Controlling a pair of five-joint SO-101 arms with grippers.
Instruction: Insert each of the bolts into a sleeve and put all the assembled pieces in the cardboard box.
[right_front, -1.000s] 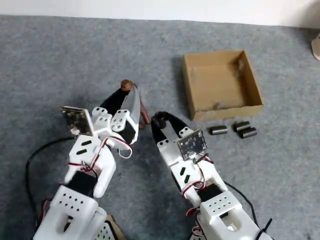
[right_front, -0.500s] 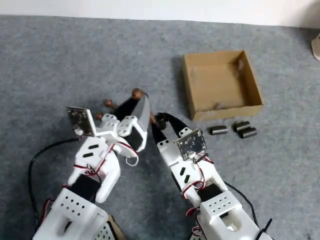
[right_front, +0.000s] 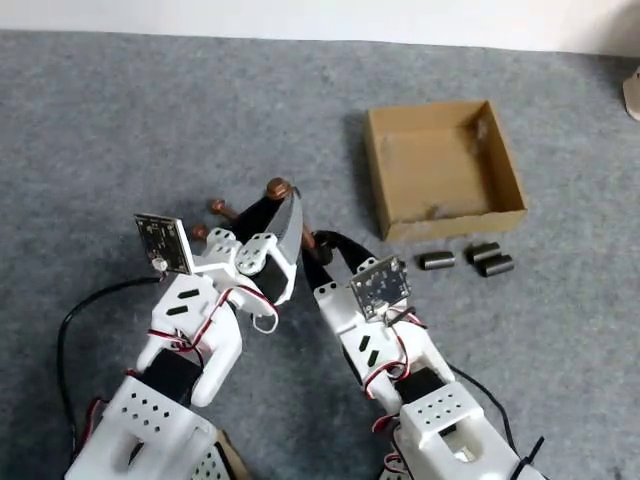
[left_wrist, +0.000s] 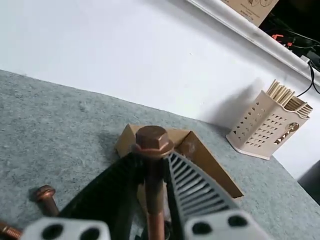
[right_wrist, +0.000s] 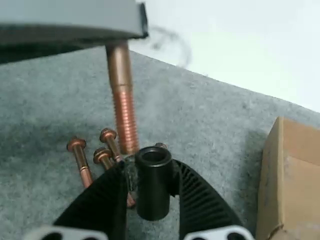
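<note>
Held bolt: one copper hex-headed bolt (left_wrist: 155, 195) is being gripped upright, head up, by the closed fingers of the left gripper (left_wrist: 152, 162).
Held sleeve: one short black cylindrical sleeve (right_wrist: 152, 187) is being clamped, bore up, between the fingers of the right gripper (right_wrist: 152, 172), close beside the held bolt's threaded end.
Loose bolts: at least three more copper bolts (right_wrist: 80, 160) are being seen lying on the grey carpet (right_front: 120, 120), near the grippers.
Loose sleeves: three black sleeves (right_front: 436, 261) are being seen lying together just beside the box.
Box: one shallow open cardboard box (right_front: 455, 222) is being seen apart from the loose bolts.
</note>
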